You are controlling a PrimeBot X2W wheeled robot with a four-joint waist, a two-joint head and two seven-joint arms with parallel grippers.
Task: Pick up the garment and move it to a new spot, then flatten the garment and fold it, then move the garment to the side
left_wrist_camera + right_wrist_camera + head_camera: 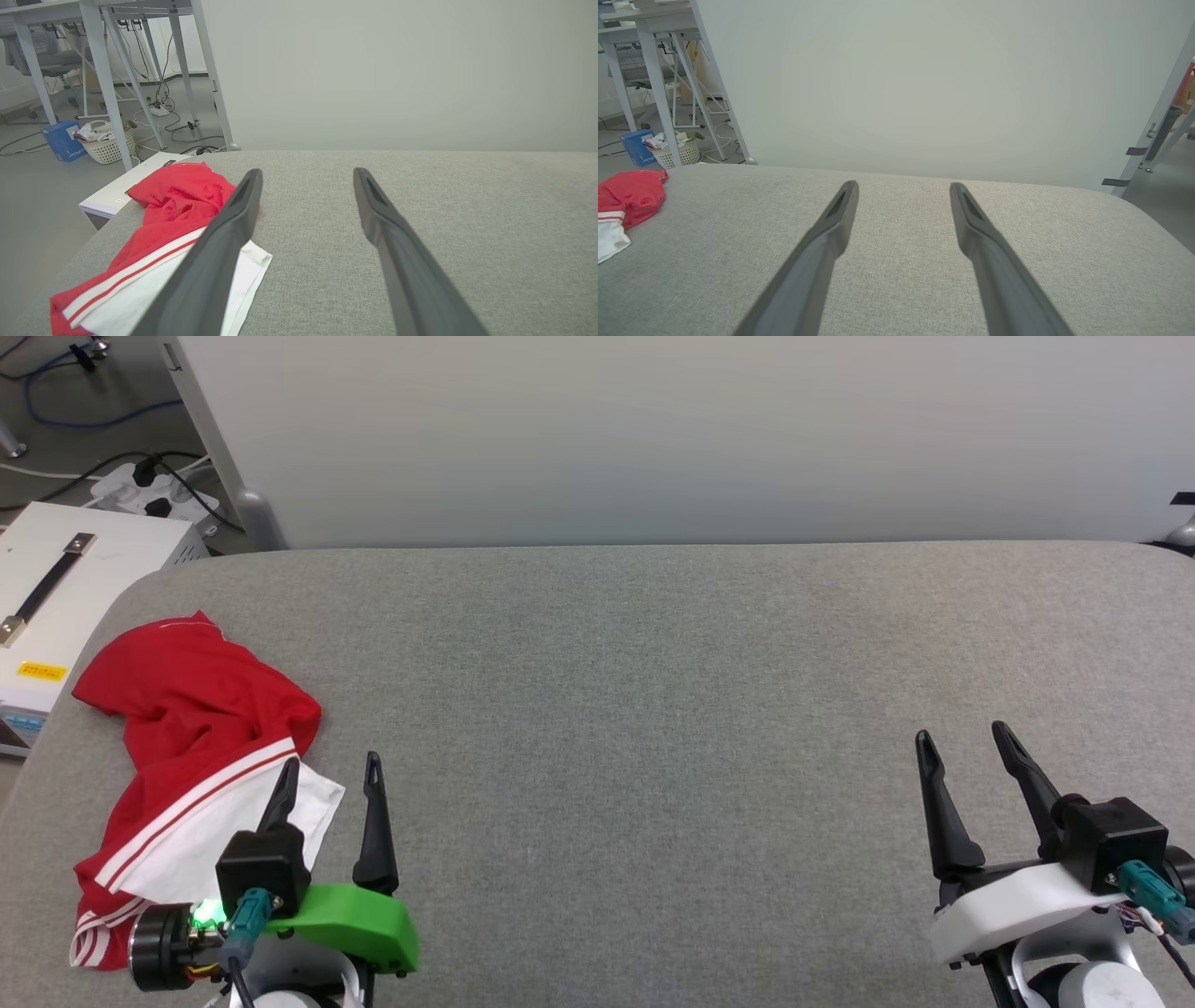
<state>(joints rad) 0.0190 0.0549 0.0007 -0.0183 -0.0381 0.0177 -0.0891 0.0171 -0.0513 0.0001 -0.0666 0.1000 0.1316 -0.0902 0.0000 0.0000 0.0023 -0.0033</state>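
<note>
The garment is a crumpled red shirt with a white sleeve and red-and-white striped trim, lying bunched at the left end of the grey padded table. My left gripper stands open at the lower left, its left finger over the white sleeve and its right finger over bare table. In the left wrist view the garment lies left of and partly behind the left finger, with my left gripper holding nothing. At the lower right, my right gripper is open over bare table. The right wrist view has the garment at its far left edge and my right gripper wide apart.
A pale wall panel stands behind the table's far edge. A white box with a black handle sits beside the table's left end, with a power strip and cables on the floor. Desk legs and a basket stand farther left.
</note>
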